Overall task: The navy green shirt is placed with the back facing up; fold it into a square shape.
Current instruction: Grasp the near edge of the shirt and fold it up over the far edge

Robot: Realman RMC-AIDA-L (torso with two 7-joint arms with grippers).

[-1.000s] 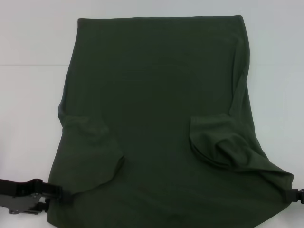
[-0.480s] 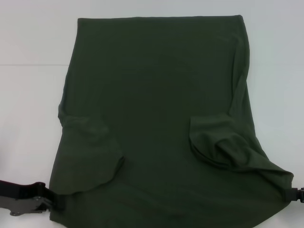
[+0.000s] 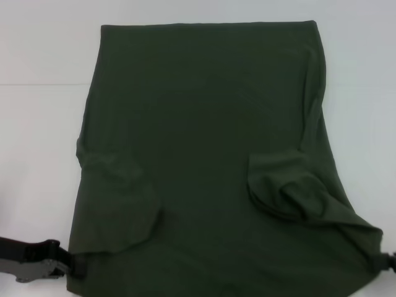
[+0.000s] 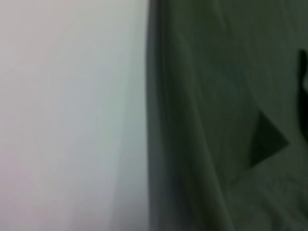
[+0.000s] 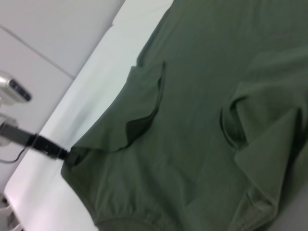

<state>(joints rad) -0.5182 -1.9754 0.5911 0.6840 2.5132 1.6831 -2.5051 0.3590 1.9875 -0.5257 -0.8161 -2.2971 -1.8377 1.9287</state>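
Left gripper (image 3: 75,265) slightly higher than before, pinching navy green shirt (image 3: 204,124); right gripper (image 3: 382,261) also pinching it

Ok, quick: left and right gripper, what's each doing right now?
Left gripper: shut on the navy green shirt, at its near left corner.
Right gripper: shut on the shirt's near right corner, pulling it taut.

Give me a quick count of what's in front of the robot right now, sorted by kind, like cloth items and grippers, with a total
Cloth: 1, the navy green shirt, lying on the white table with both sleeves folded in.
Grippers: 2, the left gripper at the shirt's near left corner and the right gripper at its near right corner.
Total: 3
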